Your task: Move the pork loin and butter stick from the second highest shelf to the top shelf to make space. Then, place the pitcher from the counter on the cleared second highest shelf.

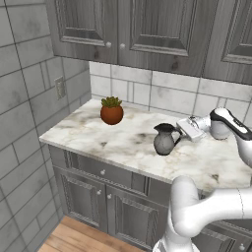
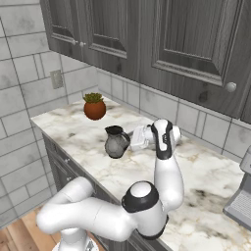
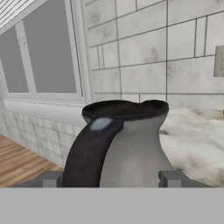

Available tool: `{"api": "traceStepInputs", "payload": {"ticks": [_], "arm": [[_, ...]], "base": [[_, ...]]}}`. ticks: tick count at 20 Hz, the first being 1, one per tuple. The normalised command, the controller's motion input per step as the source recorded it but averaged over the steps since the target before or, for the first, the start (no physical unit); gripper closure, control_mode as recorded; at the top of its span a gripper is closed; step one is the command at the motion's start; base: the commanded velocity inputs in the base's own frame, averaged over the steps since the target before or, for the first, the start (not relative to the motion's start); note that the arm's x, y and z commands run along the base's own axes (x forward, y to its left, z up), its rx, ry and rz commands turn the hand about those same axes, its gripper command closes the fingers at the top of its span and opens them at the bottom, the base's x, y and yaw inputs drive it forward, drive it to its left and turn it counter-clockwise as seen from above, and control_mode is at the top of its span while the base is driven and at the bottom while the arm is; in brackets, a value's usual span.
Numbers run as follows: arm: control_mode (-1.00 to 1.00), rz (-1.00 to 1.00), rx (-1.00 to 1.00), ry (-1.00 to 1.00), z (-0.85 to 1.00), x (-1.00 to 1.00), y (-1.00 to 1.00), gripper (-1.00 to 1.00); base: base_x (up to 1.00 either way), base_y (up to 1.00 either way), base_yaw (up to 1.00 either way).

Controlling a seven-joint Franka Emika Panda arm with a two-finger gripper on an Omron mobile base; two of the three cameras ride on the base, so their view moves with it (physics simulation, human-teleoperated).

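Counter (image 1: 123, 142); one pitcher (image 1: 165, 140) (upright)

Tool (image 3: 107, 179) level, fingers apart

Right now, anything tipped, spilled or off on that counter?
Nothing stands out. The pitcher stands upright on the counter, nothing spilled around it. The potted plant sits upright near the wall. The gripper is level with the pitcher, a fingertip on either side of it.

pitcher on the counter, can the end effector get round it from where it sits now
Probably yes. The end effector is level with the pitcher, a fingertip on either side of the body, handle facing it. Nothing lies between; the plant pot stands well clear.
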Motion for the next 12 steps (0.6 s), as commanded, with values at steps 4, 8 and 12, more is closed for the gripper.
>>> {"api": "traceStepInputs", "payload": {"ticks": [4,8,12], "arm": [[-1.00,0.00,0.00,0.00,0.00,0.00,0.04,1.00],[-1.00,0.00,0.00,0.00,0.00,0.00,0.00,1.00],[-1.00,0.00,0.00,0.00,0.00,0.00,-0.01,1.00]], "base": [[0.00,0.00,0.00],[0.00,0.00,0.00],[0.00,0.00,0.00]]}}
